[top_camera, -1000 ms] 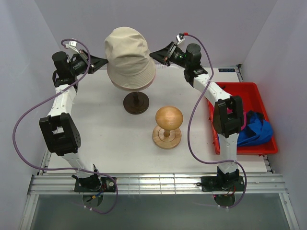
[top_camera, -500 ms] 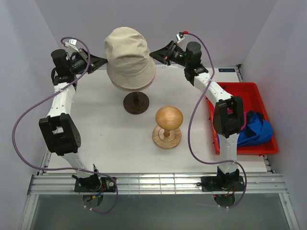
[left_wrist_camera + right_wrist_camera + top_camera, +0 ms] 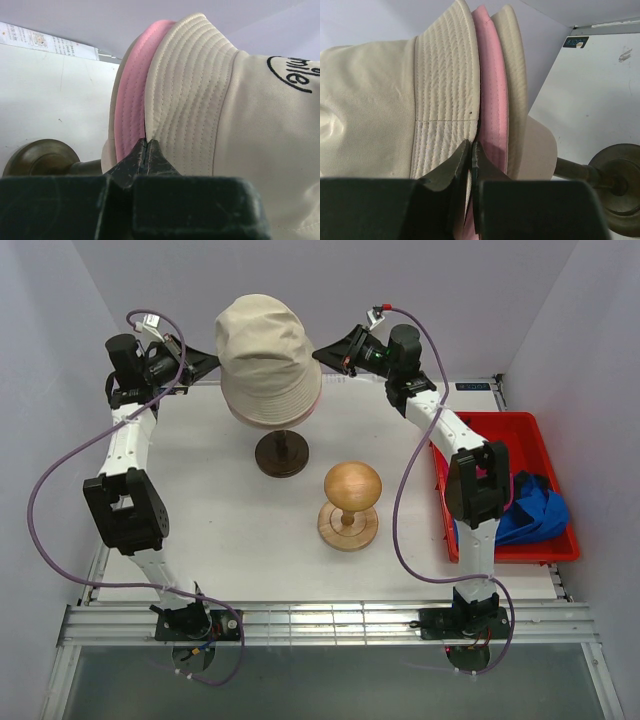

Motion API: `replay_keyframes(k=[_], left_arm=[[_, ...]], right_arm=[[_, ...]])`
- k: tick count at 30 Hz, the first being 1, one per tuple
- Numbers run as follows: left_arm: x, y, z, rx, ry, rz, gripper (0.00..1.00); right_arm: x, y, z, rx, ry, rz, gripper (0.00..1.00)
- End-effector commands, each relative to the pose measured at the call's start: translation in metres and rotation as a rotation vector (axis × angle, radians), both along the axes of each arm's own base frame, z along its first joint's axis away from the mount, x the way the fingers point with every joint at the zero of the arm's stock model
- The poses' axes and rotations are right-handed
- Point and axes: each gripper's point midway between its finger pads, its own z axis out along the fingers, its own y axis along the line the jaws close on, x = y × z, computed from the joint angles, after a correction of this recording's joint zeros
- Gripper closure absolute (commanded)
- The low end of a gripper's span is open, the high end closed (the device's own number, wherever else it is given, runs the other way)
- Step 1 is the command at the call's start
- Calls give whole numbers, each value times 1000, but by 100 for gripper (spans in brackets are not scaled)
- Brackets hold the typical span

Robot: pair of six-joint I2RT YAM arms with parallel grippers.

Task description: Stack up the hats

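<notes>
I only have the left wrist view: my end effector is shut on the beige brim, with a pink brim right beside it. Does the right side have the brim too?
Observer: Yes. The right wrist view shows the right end effector shut on the brim of the beige bucket hat, next to the pink bucket hat.
Operator: Where is the blue cap?
Observer: The top view shows the blue cap lying in the red bin at the table's right edge.
Operator: Is there another form free?
Observer: A wooden head form stands bare, nearer the arm bases than the dark stand under the hats.
</notes>
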Motion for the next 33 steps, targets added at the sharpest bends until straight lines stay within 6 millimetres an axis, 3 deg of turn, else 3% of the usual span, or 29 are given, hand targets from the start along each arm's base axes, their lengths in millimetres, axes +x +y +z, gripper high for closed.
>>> replay_keyframes(k=[1, 11, 16, 20, 22, 23, 25, 27, 33], left_arm=[[13, 13, 8, 0, -22, 42, 100], [27, 15, 14, -22, -41, 35, 100], [20, 13, 23, -11, -63, 32, 95], [14, 14, 40, 3, -97, 39, 77], [9, 15, 52, 9, -120, 50, 62], [7, 16, 57, 15, -134, 54, 58], [3, 19, 70, 24, -164, 69, 49], [-1, 23, 73, 26, -156, 83, 45], [-19, 39, 106, 37, -217, 128, 40]], right_arm=[[-11, -7, 7, -30, -13, -3, 92], [-22, -4, -18, -51, 16, 8, 92], [-23, -4, -9, -47, -1, 7, 92], [-25, -6, 4, -48, -22, 0, 83], [-26, -7, 14, -48, -41, -4, 73], [-26, -8, 17, -47, -47, -6, 64], [-27, -8, 23, -43, -55, -9, 57], [-29, -11, 29, -41, -62, -15, 48], [-36, -24, 43, -69, -80, -61, 41]])
